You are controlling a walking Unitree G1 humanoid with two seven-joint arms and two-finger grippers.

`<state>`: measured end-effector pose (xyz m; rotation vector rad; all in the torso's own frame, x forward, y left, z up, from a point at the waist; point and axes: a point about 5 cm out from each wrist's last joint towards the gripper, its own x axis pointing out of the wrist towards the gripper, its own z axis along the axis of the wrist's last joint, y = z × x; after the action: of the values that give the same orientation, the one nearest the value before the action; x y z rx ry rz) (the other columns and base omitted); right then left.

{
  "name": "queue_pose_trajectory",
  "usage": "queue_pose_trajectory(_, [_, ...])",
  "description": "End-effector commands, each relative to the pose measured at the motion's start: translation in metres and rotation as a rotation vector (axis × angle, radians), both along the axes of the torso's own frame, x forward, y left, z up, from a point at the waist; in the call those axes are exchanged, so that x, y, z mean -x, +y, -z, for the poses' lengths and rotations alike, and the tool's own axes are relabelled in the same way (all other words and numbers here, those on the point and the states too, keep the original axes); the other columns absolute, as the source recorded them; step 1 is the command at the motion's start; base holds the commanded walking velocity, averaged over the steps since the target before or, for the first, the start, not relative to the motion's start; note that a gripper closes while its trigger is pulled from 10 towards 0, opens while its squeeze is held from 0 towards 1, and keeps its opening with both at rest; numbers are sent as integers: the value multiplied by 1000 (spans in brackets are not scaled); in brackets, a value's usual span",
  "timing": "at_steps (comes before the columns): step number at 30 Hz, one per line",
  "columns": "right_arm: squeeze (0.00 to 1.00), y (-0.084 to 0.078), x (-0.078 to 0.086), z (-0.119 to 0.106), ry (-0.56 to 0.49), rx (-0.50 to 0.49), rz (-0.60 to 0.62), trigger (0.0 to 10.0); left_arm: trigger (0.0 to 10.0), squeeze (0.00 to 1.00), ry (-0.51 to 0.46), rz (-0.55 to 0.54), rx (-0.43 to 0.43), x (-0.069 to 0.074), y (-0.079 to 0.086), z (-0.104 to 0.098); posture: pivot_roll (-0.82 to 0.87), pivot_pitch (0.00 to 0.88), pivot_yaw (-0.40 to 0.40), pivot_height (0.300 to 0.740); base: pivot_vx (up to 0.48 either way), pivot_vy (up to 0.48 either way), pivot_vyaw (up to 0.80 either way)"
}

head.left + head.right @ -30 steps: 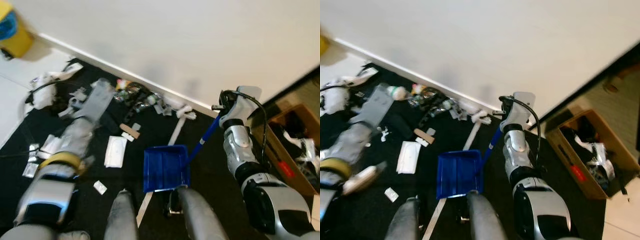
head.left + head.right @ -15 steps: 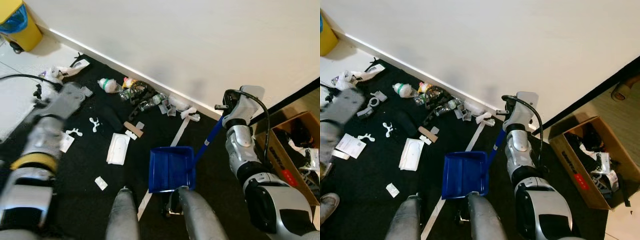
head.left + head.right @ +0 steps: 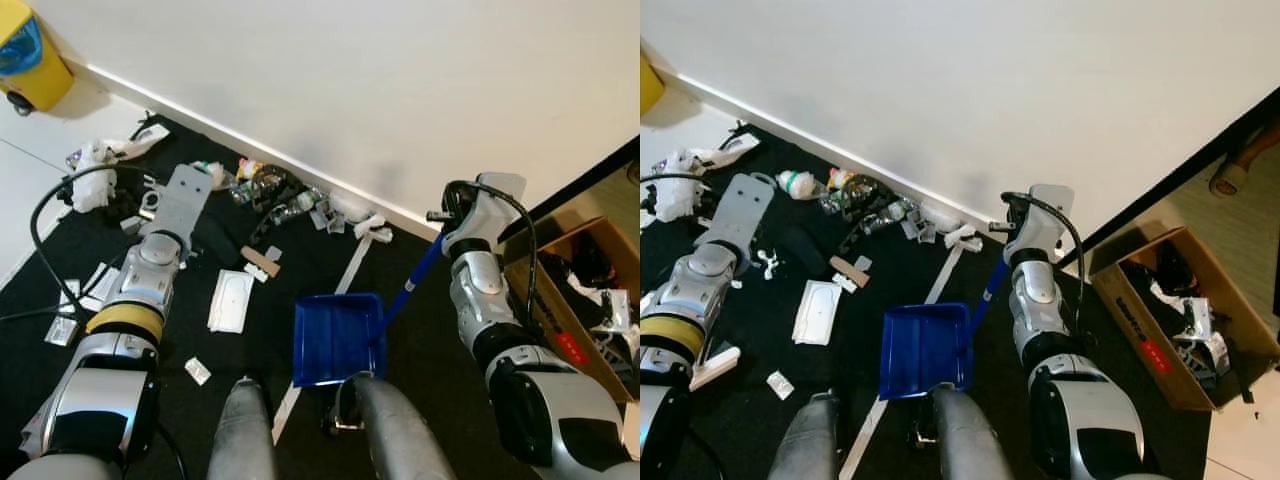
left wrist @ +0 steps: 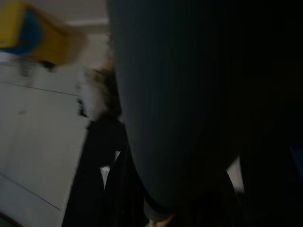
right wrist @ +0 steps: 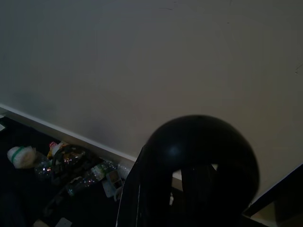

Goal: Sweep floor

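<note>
Gripping the blue dustpan [image 3: 336,338] handle, right hand [image 3: 443,215] closed; left hand's grip unclear.

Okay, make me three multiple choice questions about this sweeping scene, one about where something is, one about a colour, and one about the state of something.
1. Where does the cardboard box stand?
A. On the robot's right, past the edge of the black mat
B. On the black mat beside the yellow bin
C. Inside the dustpan

2. What colour is the dustpan?
A. Red
B. Blue
C. Green

3. What state is the dustpan's tray in?
A. Heaped with litter
B. Empty
C. Turned upside down

Answers: 1 A, the box sits to the right of the black mat by the right arm. 2 B, tray and handle are both blue. 3 B, its tray shows bare blue, while the litter lies along the wall.
</note>
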<state>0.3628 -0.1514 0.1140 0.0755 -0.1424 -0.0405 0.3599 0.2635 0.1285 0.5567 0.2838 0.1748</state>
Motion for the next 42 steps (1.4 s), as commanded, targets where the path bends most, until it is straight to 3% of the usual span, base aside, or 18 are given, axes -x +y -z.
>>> queue_pose_trajectory(1, [0, -2, 8, 20, 83, 9, 0, 10000, 10000, 0, -58, 11, 10, -2, -9, -2, 40, 277, -94, 740, 0, 0, 0])
queue_pose_trajectory(3, [0, -1, 8, 19, 79, 4, -4, 10000, 10000, 0, -133, -23, 13, -3, -10, -13, 38, 277, -94, 740, 0, 0, 0])
queue_pose_trajectory(6, [0, -1, 8, 19, 78, 3, -4, 10000, 10000, 0, -162, -39, 19, -3, -10, -17, 37, 277, -94, 740, 0, 0, 0])
queue_pose_trajectory(8, [0, -2, 7, 18, 74, 5, -8, 10000, 10000, 0, -249, -55, 43, -4, -13, -23, 36, 277, -96, 740, 0, 0, 0])
queue_pose_trajectory(13, [0, 0, 8, 19, 75, 11, -57, 10000, 10000, 0, -367, -29, 56, -4, -25, -25, 34, 283, -101, 740, 0, 0, 0])
queue_pose_trajectory(23, [0, 1, 12, 26, 96, 1, -107, 10000, 10000, 0, -427, -57, 102, 1, -33, -12, 14, 300, -104, 740, 0, 0, 0])
queue_pose_trajectory(31, [0, -1, 15, 31, 111, -9, -73, 10000, 10000, 0, -371, -94, 296, 1, -47, 8, 10, 308, -100, 740, 0, 0, 0])
queue_pose_trajectory(33, [0, -1, 15, 31, 111, -9, -73, 10000, 10000, 0, -371, -94, 296, 1, -47, 8, 10, 308, -100, 740, 0, 0, 0])
queue_pose_trajectory(34, [0, -1, 15, 33, 134, -8, -70, 10000, 10000, 0, -381, -118, 414, -1, -57, 10, 5, 311, -103, 740, 0, 0, 0])
queue_pose_trajectory(35, [0, 0, 15, 35, 149, -5, -70, 10000, 10000, 0, -385, -102, 470, -5, -69, 8, 5, 311, -103, 740, 0, 0, 0])
queue_pose_trajectory(38, [0, 1, 16, 38, 165, -7, -73, 10000, 10000, 0, -393, -43, 576, -12, -98, 1, 5, 312, -106, 740, 0, 0, 0])
queue_pose_trajectory(39, [0, 1, 16, 38, 165, -7, -73, 10000, 10000, 0, -393, -43, 576, -12, -98, 1, 5, 312, -106, 740, 0, 0, 0])
queue_pose_trajectory(41, [0, 1, 17, 39, 170, -9, -75, 10000, 10000, 0, -362, 122, 674, -17, -139, -8, 6, 302, -100, 740, 0, 0, 0])
queue_pose_trajectory(42, [0, 1, 17, 39, 170, -9, -75, 10000, 10000, 0, -362, 122, 674, -17, -139, -8, 6, 302, -100, 740, 0, 0, 0])
